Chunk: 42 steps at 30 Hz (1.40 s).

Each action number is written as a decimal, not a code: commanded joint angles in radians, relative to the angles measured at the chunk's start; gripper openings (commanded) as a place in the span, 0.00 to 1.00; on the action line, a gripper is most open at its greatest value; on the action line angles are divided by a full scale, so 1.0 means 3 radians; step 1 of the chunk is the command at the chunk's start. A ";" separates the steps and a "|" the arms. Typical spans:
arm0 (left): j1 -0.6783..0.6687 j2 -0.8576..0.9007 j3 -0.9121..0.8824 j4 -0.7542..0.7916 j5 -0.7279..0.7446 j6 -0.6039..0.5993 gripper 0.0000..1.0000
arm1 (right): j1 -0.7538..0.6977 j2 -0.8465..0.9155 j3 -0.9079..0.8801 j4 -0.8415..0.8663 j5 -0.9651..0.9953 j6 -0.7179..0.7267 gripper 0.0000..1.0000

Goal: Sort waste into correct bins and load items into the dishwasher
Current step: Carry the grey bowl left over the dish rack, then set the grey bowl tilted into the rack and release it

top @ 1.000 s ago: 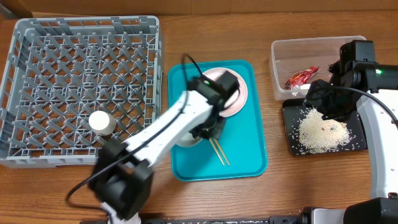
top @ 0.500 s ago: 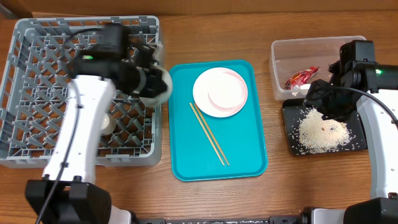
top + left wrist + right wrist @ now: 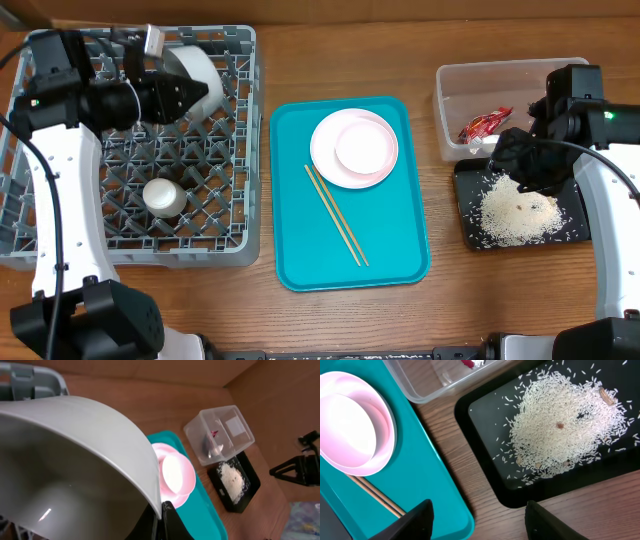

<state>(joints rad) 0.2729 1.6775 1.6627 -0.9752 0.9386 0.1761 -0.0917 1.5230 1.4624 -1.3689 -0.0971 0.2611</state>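
My left gripper (image 3: 168, 96) is shut on the rim of the grey bowl (image 3: 192, 74) and holds it tilted over the back of the grey dish rack (image 3: 60, 245); the bowl (image 3: 65, 460) fills the left wrist view, pinched at my fingertips (image 3: 162, 510). A small white cup (image 3: 163, 197) stands in the rack. The pinkish-white bowl (image 3: 364, 148) sits on the white plate (image 3: 324, 160), with the chopsticks (image 3: 337, 216) beside them. The red wrapper (image 3: 483, 124) lies in the clear tub (image 3: 470, 80). Rice (image 3: 515, 212) lies in the black tray (image 3: 468, 225). My right gripper (image 3: 480, 522) is open and empty above the black tray's left edge.
The plate, bowl and chopsticks lie on a flat teal tray (image 3: 395, 250) in the middle of the wooden table. The clear tub and black tray stand at the right, close together. Bare wood (image 3: 485, 510) lies between the teal tray and the black tray.
My left arm has swung from the teal tray to the rack's back, carrying the grey bowl. The plate, pink bowl and chopsticks are now uncovered. The right arm has not moved.
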 commanded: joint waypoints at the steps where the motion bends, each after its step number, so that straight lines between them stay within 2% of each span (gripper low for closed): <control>1: 0.0011 0.0177 0.0338 0.0033 0.0254 0.0060 0.04 | -0.0017 -0.0028 0.0036 0.0019 0.0023 -0.0010 0.60; 6: 0.0045 0.0662 0.0757 0.0039 0.0621 0.0008 0.04 | -0.0017 -0.0028 0.0036 0.0018 0.0024 -0.0010 0.60; 10: 0.0075 0.0896 0.0814 0.0039 0.0805 -0.0020 0.04 | -0.0017 -0.0028 0.0036 0.0020 0.0024 -0.0010 0.61; 23: 0.0128 0.1558 0.0813 -0.0023 0.0773 -0.0011 0.04 | -0.0017 -0.0028 0.0036 0.0028 0.0024 -0.0010 0.61; 30: 0.0314 0.1801 0.0807 -0.0079 0.0763 0.0025 0.04 | -0.0017 -0.0028 0.0036 0.0028 0.0024 -0.0010 0.61; 37: 0.0415 0.1854 0.0800 -0.0264 0.0287 0.0038 0.04 | -0.0017 -0.0028 0.0036 0.0029 0.0025 -0.0011 0.61; 38: 0.0421 0.1854 0.0800 -0.0291 0.0201 0.0037 0.08 | -0.0017 -0.0028 0.0036 0.0029 0.0025 -0.0011 0.61; 42: 0.0443 0.1843 0.0801 -0.0395 -0.0006 0.0037 0.43 | -0.0017 -0.0028 0.0036 0.0029 0.0037 -0.0011 0.61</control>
<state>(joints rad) 0.3939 2.2169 1.8877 -1.0809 1.0393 0.1844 -0.0917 1.5230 1.4624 -1.3628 -0.0963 0.2611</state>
